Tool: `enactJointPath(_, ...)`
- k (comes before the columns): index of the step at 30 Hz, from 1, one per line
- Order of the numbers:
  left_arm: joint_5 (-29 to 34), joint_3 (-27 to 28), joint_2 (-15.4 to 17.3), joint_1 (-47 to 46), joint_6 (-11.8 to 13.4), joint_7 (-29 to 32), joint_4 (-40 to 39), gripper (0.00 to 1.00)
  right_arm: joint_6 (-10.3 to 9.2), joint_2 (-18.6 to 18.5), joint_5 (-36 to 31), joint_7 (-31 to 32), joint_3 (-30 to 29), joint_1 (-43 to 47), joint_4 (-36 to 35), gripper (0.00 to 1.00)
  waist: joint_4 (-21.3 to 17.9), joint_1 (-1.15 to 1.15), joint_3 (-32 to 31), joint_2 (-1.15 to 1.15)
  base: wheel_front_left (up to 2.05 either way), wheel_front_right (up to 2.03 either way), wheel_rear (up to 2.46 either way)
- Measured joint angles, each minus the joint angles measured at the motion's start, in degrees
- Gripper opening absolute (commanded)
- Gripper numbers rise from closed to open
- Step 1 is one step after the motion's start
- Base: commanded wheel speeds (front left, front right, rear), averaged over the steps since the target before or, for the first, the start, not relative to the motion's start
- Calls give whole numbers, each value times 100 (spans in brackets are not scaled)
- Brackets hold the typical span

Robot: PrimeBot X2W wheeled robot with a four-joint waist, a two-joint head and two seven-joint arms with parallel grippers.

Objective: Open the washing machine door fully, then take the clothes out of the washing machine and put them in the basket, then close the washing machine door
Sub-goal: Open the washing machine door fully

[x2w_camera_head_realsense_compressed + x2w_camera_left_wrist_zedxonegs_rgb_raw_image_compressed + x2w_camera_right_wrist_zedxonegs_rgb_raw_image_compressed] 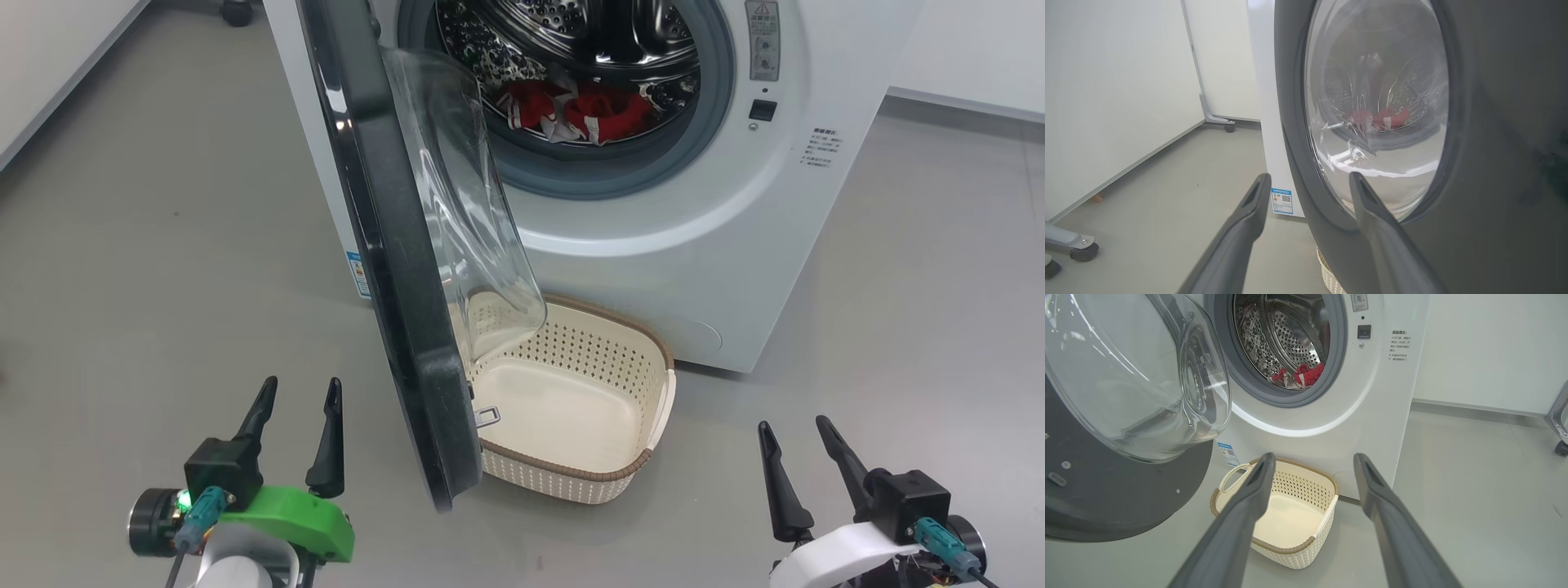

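1. Left hand (302, 382): lower left of the head view, above the grey floor (147, 245). Its fingers are spread wide and hold nothing. In the left wrist view, one finger (1372, 212) overlaps the door's dark rim; contact cannot be confirmed.
2. Washing machine door (408, 286): swung out and seen nearly edge-on from the head. Its top is cut off by the frame. The clear glass bowl bulges toward the machine.
3. Label (357, 273): small and blue, at the machine's lower front corner, half hidden behind the door rim. The print is illegible.
4. Basket (571, 478): on the floor just in front of the machine. Its left side is hidden behind the door's lower edge and its rear corner is seen only through the glass. The cream bottom is in plain sight.
5. Clothes (588, 110): red with white trim, lying at the bottom of the steel drum. The separate garments cannot be made out.
6. Washing machine (694, 245): white. Its upper part is cut off, and the panel print is too small to read.
7. Right hand (792, 423): lower right, over the floor and well apart from the basket. Its fingers are fully parted and grasp nothing.
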Motion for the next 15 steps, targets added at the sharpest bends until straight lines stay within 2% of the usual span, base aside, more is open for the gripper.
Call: enactJointPath(15, 47, 5, 0, 86, 0, 0, 55, 100, 0, 119, -43, 0, -35, 71, 1, 100, -12, 0, -77, 0, 0, 0, 0)
